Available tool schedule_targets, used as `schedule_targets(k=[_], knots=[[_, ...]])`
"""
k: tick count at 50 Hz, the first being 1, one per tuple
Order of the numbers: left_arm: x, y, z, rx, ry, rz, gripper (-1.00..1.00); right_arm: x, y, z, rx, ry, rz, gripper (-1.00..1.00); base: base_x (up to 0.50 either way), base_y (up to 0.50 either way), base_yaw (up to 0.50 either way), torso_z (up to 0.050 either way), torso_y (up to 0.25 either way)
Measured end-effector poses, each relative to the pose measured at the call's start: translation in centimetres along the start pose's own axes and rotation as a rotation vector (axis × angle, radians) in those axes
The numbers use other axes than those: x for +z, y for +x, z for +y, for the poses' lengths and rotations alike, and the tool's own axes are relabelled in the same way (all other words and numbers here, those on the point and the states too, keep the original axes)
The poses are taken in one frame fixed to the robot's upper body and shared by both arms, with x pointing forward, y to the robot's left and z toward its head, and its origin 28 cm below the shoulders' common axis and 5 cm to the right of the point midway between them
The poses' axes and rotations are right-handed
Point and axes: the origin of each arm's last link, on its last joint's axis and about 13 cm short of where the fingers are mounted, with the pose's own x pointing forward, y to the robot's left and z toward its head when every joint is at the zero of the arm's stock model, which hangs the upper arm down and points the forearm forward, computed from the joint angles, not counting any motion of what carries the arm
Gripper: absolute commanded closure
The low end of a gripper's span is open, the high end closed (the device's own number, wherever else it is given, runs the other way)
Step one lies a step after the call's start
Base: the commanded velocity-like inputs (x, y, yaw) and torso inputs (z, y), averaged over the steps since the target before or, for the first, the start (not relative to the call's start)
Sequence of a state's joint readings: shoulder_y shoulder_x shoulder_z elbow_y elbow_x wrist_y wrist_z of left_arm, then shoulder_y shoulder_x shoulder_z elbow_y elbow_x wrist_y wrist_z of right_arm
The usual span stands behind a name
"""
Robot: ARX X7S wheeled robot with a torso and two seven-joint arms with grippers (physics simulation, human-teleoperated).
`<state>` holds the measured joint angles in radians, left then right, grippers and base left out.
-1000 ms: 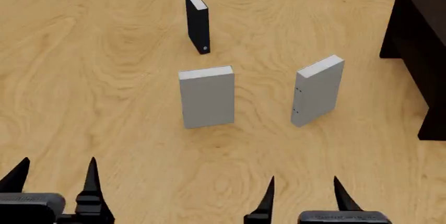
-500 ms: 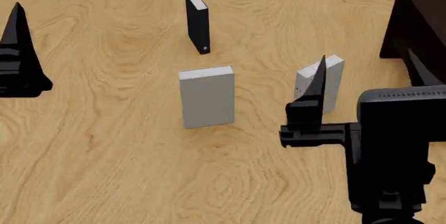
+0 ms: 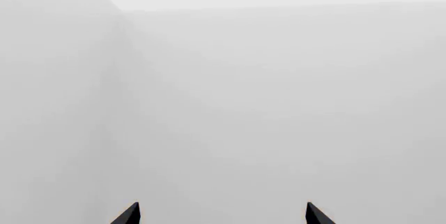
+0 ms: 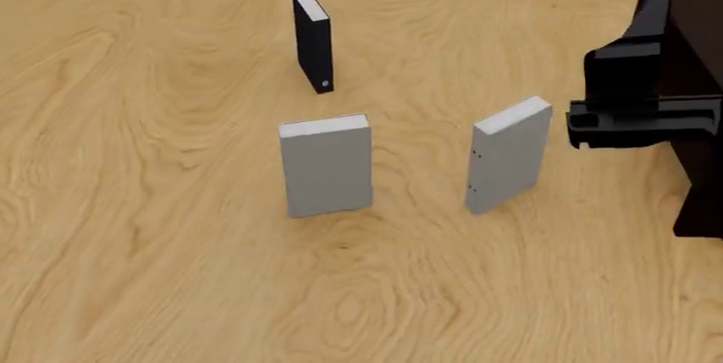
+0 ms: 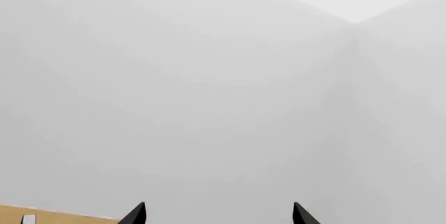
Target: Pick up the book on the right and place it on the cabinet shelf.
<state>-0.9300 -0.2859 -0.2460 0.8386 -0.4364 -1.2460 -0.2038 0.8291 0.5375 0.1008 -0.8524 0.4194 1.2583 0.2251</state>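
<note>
The book (image 4: 509, 156) stands upright on the wooden floor at centre right, grey with white page edges and tiny dark marks on its spine. Nothing touches it. My right gripper (image 5: 218, 215) is open and empty, aimed at pale walls. In the head view its black body (image 4: 646, 92) hangs raised, to the right of the book and in front of the dark cabinet (image 4: 700, 185). The cabinet shelf itself cannot be made out. My left gripper (image 3: 223, 215) is open, empty, and faces blank wall; it is outside the head view.
A similar grey book (image 4: 325, 166) stands upright left of the target. A thin black book (image 4: 313, 41) stands farther back. A strip of wooden floor (image 5: 62, 217) shows at one corner of the right wrist view.
My right arm has risen and swung right, from in front of the book to in front of the cabinet. The left gripper has gone out of the head view. The books have not moved.
</note>
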Motion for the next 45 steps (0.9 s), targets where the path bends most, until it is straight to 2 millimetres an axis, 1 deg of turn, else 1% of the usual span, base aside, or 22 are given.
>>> schedule_targets(k=[9,24,45], knots=[[0.9,-0.2,0.4,0.015,0.002,-0.027,-1.0,0.5,0.0,-0.4,-0.008,-0.019,0.004,-1.0,0.27,-0.18,0.0,0.0,0.0],[1.6,-0.5,0.8,0.024,0.009,-0.05,-1.0,0.6,0.1,-0.3,0.003,-0.039,0.014,-1.0,0.38,-0.16,0.0,0.0,0.0],[1.7,-0.4,1.0,0.033,0.011,-0.058,-1.0,0.6,0.2,-0.1,0.019,-0.052,0.023,-1.0,0.38,-0.15,0.0,0.0,0.001]])
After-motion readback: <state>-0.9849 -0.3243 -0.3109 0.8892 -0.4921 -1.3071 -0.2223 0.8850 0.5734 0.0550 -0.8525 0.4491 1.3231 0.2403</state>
